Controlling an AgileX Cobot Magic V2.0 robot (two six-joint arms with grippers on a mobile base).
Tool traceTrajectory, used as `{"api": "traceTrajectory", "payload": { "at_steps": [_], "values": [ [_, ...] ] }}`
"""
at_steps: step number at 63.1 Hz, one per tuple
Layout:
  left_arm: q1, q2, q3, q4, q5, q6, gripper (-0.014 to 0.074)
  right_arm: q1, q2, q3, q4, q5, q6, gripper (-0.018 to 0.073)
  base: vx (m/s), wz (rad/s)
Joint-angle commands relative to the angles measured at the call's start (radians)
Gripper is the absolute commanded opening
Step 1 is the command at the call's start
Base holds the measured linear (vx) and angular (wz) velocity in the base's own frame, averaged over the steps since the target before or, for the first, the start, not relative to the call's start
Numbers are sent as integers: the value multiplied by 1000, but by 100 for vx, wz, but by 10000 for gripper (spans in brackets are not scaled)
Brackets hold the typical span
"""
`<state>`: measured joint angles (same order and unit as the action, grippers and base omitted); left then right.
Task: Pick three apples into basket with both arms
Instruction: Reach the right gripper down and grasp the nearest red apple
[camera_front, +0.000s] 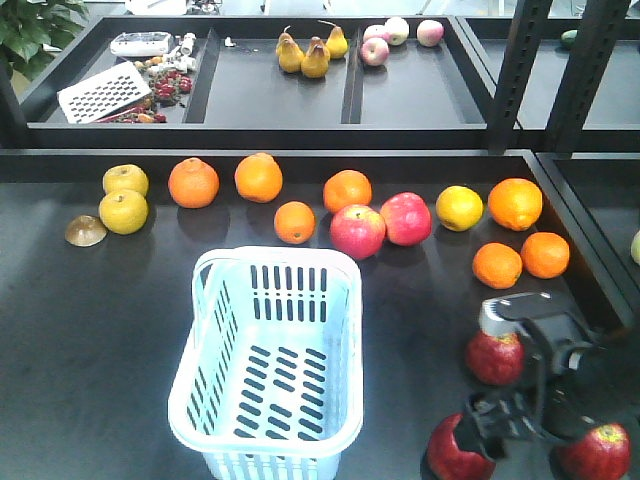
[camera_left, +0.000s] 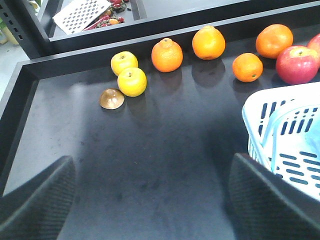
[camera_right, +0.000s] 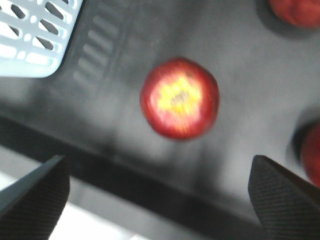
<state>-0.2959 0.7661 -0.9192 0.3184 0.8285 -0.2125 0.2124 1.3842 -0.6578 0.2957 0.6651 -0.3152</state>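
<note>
Three dark red apples lie at the table's front right: one (camera_front: 495, 357) behind, one (camera_front: 455, 452) near the front edge, one (camera_front: 600, 452) at the far right. My right arm (camera_front: 548, 365) reaches in over them. In the right wrist view, my right gripper (camera_right: 157, 160) is open and empty above the front apple (camera_right: 180, 97), with the table's front edge just under it. The pale blue basket (camera_front: 265, 265) stands empty at front centre, left of the apples; its corner (camera_right: 30, 50) shows there too. My left gripper (camera_left: 152, 160) is open and empty over bare table, left of the basket (camera_left: 252, 117).
Behind the basket lies a row of fruit: yellow citrus (camera_front: 124, 211), several oranges (camera_front: 193, 182) and two pink-red apples (camera_front: 357, 231). A brown half shell (camera_front: 85, 231) sits at the left. Back trays hold pears (camera_front: 314, 57). Black posts (camera_front: 520, 60) stand at the upper right.
</note>
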Motion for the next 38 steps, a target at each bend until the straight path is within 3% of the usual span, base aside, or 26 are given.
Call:
{"api": "traceTrajectory", "payload": {
  "at_steps": [1, 11, 38],
  "values": [
    [0, -1, -24, 9, -54, -10, 585, 40, 48, -64, -94, -78, 75, 687, 0, 0],
    [0, -1, -24, 9, -54, -10, 585, 58, 181, -127, -224, -81, 197, 683, 0, 0],
    [0, -1, -24, 9, -54, -10, 585, 58, 446, -186, -103, -128, 150, 658, 0, 0]
  ]
}}
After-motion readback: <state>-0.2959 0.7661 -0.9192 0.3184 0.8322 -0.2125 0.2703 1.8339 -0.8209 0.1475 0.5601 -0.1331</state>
